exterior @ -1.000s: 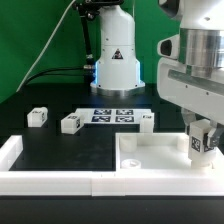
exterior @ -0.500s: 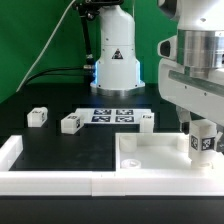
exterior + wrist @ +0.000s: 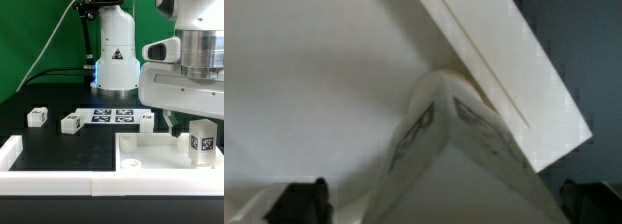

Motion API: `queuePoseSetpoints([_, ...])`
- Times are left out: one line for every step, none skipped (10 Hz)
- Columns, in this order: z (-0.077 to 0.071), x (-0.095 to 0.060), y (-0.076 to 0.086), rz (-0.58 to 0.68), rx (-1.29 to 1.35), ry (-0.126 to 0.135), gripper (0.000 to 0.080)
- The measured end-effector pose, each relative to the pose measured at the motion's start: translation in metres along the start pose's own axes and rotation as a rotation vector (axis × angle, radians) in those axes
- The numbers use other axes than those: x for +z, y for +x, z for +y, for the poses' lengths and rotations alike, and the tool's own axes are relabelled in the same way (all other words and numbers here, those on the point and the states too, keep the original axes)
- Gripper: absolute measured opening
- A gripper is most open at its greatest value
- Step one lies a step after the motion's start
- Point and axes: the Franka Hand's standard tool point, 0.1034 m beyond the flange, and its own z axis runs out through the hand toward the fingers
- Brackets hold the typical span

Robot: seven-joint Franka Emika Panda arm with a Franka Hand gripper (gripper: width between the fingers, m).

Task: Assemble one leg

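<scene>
Bare black counter (image 3: 75, 152) gives free passage between the near white rim (image 3: 50, 184) and three small blocks (image 3: 71, 122) farther back. The arm's base (image 3: 115, 62) blocks the far middle. On the exterior view's right, the panel (image 3: 150, 156) carries the upright leg (image 3: 203, 141). The gripper (image 3: 441, 203) straddles it, with a gap on each side.

You see the leg (image 3: 203, 141) standing upright on the panel (image 3: 150, 160), toward the exterior view's right. Behind the panel, the marker board (image 3: 113, 116) lies in front of the robot base (image 3: 113, 62). First loose leg (image 3: 38, 117) and second loose leg (image 3: 71, 122) lie to the board's left, and third loose leg (image 3: 147, 120) sits just beside its right edge.
</scene>
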Motion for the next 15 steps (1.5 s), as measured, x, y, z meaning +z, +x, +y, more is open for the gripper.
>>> queuePoseSetpoints([-0.0002,-0.0001,-0.0001,0.000,-0.110,0.001,0.0649])
queuePoseSetpoints([-0.0012,-0.0003,-0.0006,0.001,-0.191,0.001,0.0649])
queuePoseSetpoints([-0.0029,-0.0011,-0.0014,0.001,-0.327,0.002,0.0649])
queuePoseSetpoints([-0.0059,-0.0028,-0.0030,0.004,-0.400,-0.001,0.0649])
queuePoseSetpoints([-0.0074,-0.0034,-0.0038,0.008,-0.467,-0.009,0.0649])
queuePoseSetpoints([-0.0051,-0.0025,-0.0026,0.007,-0.528,-0.014,0.0622])
queuePoseSetpoints([-0.0051,-0.0022,-0.0027,0.007,-0.509,-0.014,0.0622])
queuePoseSetpoints([-0.0050,-0.0020,-0.0027,0.007,-0.509,-0.014,0.0449])
queuePoseSetpoints([-0.0050,-0.0017,-0.0029,0.006,-0.490,-0.014,0.0288])
queuePoseSetpoints([-0.0047,-0.0014,-0.0029,0.006,-0.459,-0.014,0.0288])
queuePoseSetpoints([-0.0045,-0.0013,-0.0028,0.006,-0.449,-0.014,0.0291])
queuePoseSetpoints([-0.0045,-0.0012,-0.0028,0.006,-0.391,-0.014,0.0291])
queuePoseSetpoints([-0.0048,-0.0010,-0.0031,0.007,-0.226,-0.013,0.0291])
queuePoseSetpoints([-0.0046,-0.0003,-0.0031,0.008,-0.065,-0.014,0.0291])
queuePoseSetpoints([-0.0027,0.0001,-0.0007,0.010,0.069,-0.015,0.0291])
